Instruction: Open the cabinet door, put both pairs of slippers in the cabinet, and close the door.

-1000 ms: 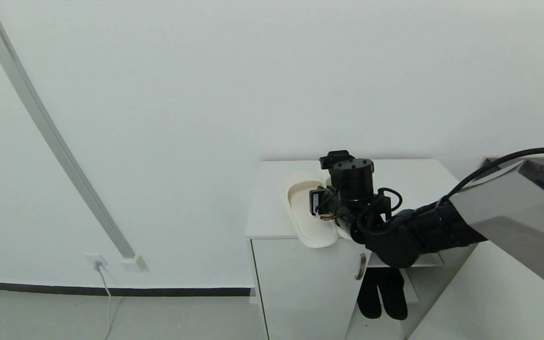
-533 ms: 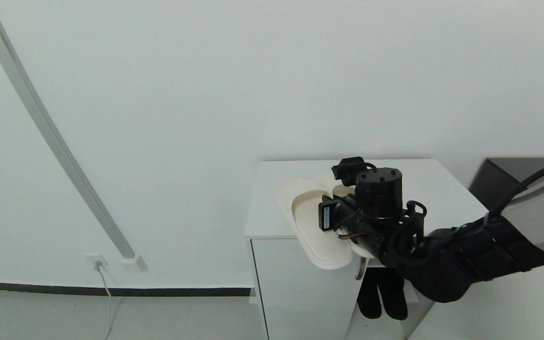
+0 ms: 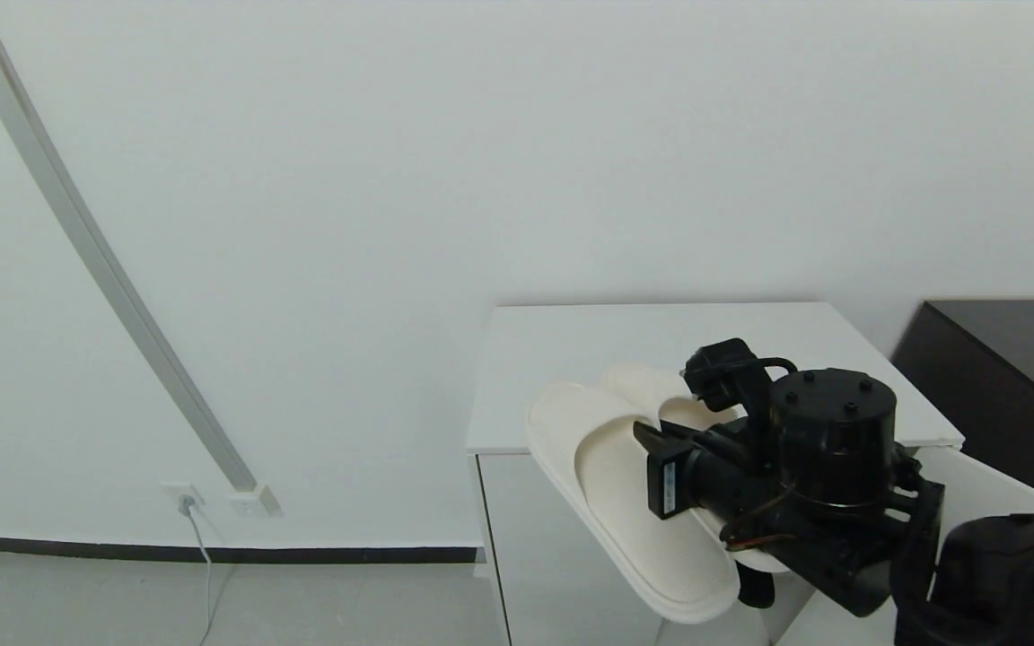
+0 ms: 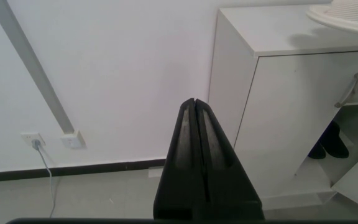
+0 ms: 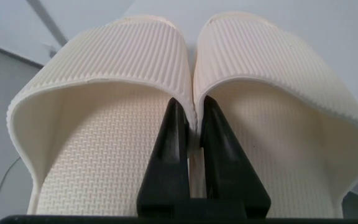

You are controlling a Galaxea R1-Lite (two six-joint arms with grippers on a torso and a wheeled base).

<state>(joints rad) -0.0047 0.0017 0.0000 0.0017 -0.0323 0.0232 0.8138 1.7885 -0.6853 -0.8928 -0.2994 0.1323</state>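
R gripper fingers clamp white slippers near cabinet front edge.

**No print can be read**

One label is in view: a small pale sticker on the end face of the black camera block at the right arm's wrist. It hangs out in front of the cabinet, past its front edge, and sits just beside the white slippers. The sticker bears a few bluish marks in a column, too small to make out as letters or numbers. On the cabinet itself, on its top and its front panel, no lettering, number or sign can be read, and none on the slippers' ribbed straps.
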